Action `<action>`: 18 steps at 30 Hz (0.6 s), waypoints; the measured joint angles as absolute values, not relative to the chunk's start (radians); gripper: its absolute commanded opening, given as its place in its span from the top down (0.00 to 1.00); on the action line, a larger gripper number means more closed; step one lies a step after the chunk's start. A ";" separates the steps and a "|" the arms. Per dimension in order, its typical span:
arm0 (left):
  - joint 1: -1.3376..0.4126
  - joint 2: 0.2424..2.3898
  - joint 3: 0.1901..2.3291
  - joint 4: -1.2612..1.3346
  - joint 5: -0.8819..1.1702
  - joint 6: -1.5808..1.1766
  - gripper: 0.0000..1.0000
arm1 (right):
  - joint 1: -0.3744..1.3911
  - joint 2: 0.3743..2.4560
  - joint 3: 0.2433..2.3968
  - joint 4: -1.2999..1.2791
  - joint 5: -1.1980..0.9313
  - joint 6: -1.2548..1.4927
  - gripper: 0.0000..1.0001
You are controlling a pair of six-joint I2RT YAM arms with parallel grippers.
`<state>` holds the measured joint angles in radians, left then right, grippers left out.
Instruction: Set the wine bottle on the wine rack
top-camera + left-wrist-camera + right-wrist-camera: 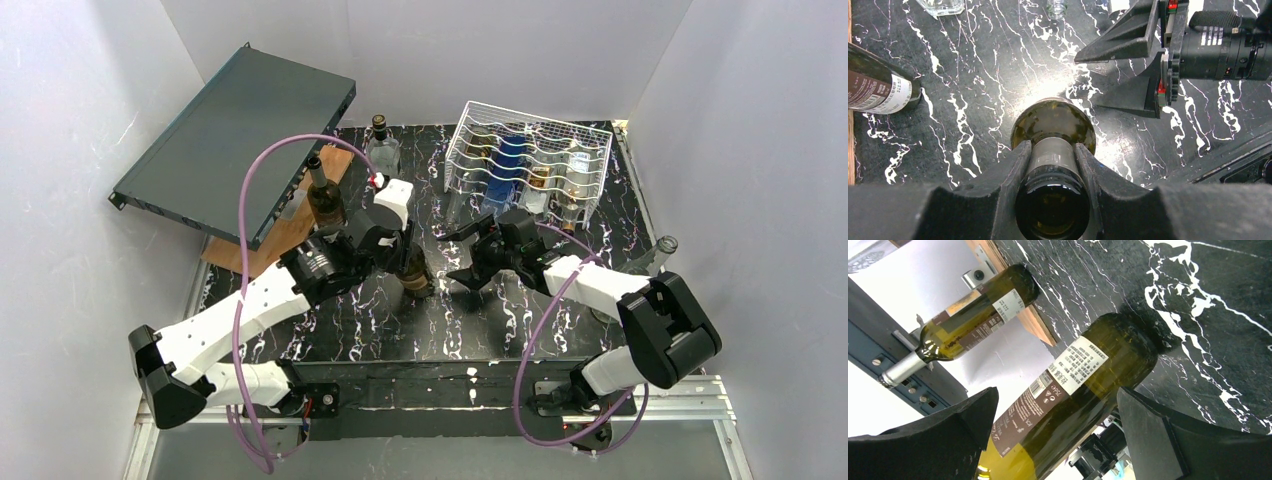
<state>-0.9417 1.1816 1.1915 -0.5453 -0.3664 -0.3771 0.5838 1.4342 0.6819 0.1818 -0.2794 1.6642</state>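
A green wine bottle with a brown and white label is held tilted over the black marble table. My left gripper is shut on its neck from above; in the left wrist view the fingers clamp the neck of the bottle. My right gripper is open just right of the bottle, jaws facing it. In the right wrist view the bottle's body lies between the spread fingers, untouched. The white wire wine rack stands at the back right with several bottles in it.
A second green bottle stands on a wooden board beside a tilted dark-teal metal case. A clear bottle stands at the back. Another clear bottle is near the right wall.
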 measured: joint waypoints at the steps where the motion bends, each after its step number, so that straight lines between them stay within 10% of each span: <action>1: -0.942 1.176 1.184 -0.539 -0.367 -0.381 1.00 | 0.587 1.434 0.680 0.183 -0.279 1.664 0.01; 18: -0.945 1.066 0.974 -0.397 -0.276 -0.521 1.00 | 0.605 1.454 0.674 0.135 -0.251 1.593 0.02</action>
<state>-0.9455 1.0664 0.9737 -0.3969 -0.2760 -0.5209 0.6048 1.4536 0.6743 0.1349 -0.2512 1.5932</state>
